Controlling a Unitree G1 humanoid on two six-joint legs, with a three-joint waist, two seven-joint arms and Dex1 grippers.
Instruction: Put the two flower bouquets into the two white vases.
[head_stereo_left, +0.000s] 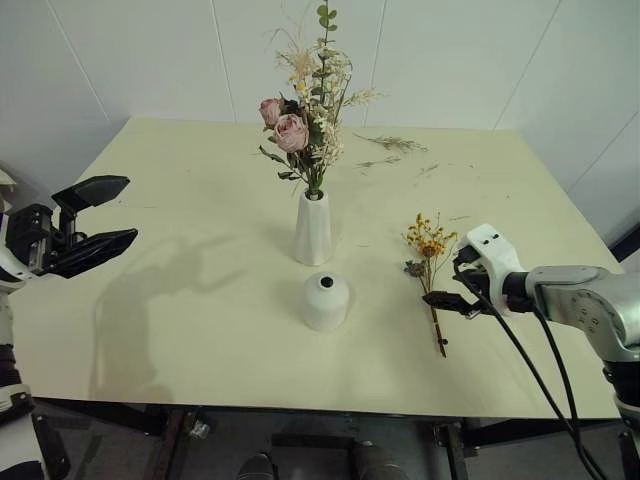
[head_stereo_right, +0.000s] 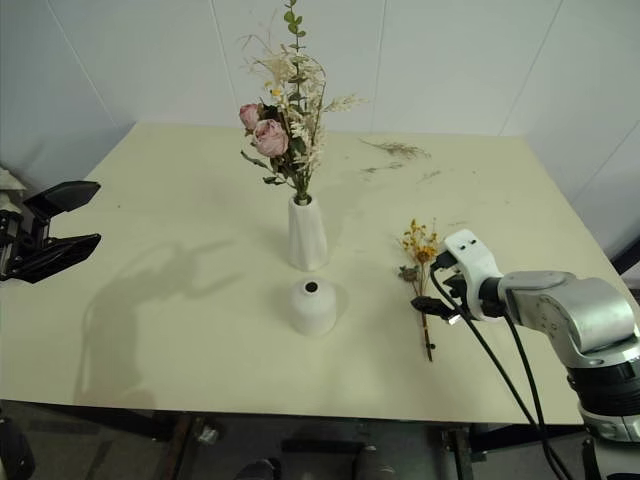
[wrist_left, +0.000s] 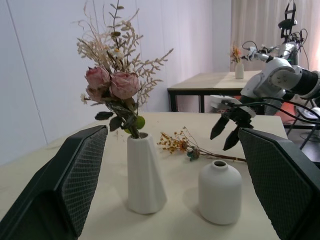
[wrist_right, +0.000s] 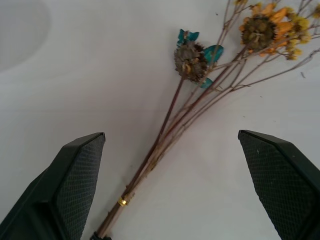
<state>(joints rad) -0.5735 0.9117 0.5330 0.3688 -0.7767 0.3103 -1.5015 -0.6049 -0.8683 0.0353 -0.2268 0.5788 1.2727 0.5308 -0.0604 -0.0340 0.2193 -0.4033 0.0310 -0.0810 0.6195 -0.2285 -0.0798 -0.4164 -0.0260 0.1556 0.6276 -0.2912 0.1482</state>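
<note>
White wall panels back a pale cream table (head_stereo_left: 200, 250) that carries everything. Above its right part the right gripper (head_stereo_left: 462, 283) hangs with its two black, mesh-faced fingers spread wide and nothing between them, poised just over the thin stems of the smaller bouquet (head_stereo_left: 428, 262), which lies flat on the table. In the right wrist view the fingers straddle those stems, bound low down by a small gold band; the flower heads are in view near that picture's top edge. The left gripper (head_stereo_left: 88, 226) hovers over the table's left edge, jaws equally wide and empty, well apart from both vases.

Two vases, both matte white: the tall tapered vase (head_stereo_left: 313, 228) stands near the table's middle and holds the larger bouquet (head_stereo_left: 305, 125) of pink roses, green leaves and pale feathery sprigs; the short rounded vase (head_stereo_left: 326, 301) stands just in front of it, its small round mouth empty. A few loose dried twigs (head_stereo_left: 392, 143) lie scattered toward the far edge, too faint to count.
</note>
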